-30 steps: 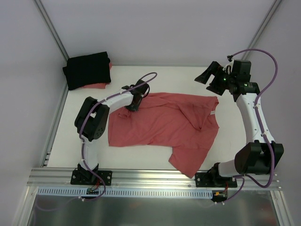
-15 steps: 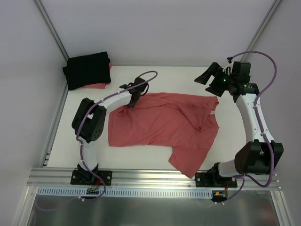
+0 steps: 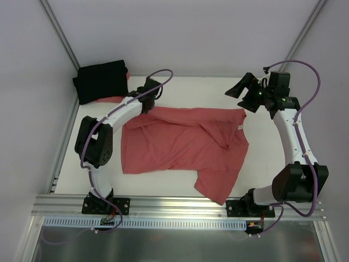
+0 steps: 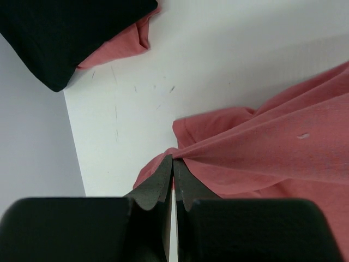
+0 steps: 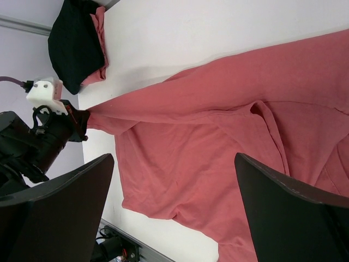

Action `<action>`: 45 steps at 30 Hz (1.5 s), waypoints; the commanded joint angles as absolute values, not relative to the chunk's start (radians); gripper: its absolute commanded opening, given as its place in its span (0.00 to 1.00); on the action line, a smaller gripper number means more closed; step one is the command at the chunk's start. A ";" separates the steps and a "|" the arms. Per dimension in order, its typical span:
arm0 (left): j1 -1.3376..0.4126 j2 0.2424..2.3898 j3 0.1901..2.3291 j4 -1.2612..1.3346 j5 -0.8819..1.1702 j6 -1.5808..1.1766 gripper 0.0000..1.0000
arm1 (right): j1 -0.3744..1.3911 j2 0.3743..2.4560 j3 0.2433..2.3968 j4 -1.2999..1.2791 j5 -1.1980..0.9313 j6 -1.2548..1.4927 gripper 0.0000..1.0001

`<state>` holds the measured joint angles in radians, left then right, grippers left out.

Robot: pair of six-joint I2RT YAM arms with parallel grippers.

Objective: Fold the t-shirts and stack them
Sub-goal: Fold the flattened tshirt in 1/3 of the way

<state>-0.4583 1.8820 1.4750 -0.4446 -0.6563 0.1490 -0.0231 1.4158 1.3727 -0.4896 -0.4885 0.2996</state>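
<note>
Robotics lab test cell, not living space. Flat white tabletop (image 3: pixel 180 90) sat boxed in by plain pale lavender panel walls (image 3: pixel 180 33) on bare aluminium corner posts (image 3: pixel 59 37). Two white-and-black jointed robot arms (image 3: pixel 117 115) were bolted through black base plates (image 3: pixel 106 206) onto extruded aluminium rail (image 3: pixel 174 203) at near edge. Purple cables (image 3: pixel 312 71) looped along arms; white slotted cable duct (image 3: pixel 174 222) ran below rail.

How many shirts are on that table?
3: a coral-red shirt spread mid-table, a folded black shirt in the far-left corner, another coral-red piece peeking from under it; more may hide there.
</note>
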 commanded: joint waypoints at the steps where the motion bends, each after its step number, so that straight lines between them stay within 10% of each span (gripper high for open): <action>1: -0.468 1.844 1.534 -0.462 -0.632 0.140 0.00 | -0.031 1.402 1.361 -0.454 -0.512 0.314 0.99; 20: -0.601 1.753 1.307 -0.615 -0.626 0.003 0.00 | -0.041 1.393 1.342 -0.416 -0.523 0.360 0.99; 23: -0.603 1.720 1.267 -0.626 -0.629 -0.052 0.41 | -0.041 1.388 1.341 -0.429 -0.520 0.347 1.00; 24: -0.601 1.707 1.241 -0.623 -0.629 -0.078 0.75 | -0.041 1.385 1.342 -0.436 -0.519 0.341 1.00; 27: -0.603 1.649 1.198 -0.595 -0.577 -0.119 0.99 | -0.041 1.382 1.330 -0.443 -0.534 0.316 0.99; 45: -0.601 1.456 1.445 -0.428 -0.186 -0.226 0.99 | 0.025 1.699 1.226 -0.426 -0.634 0.204 0.90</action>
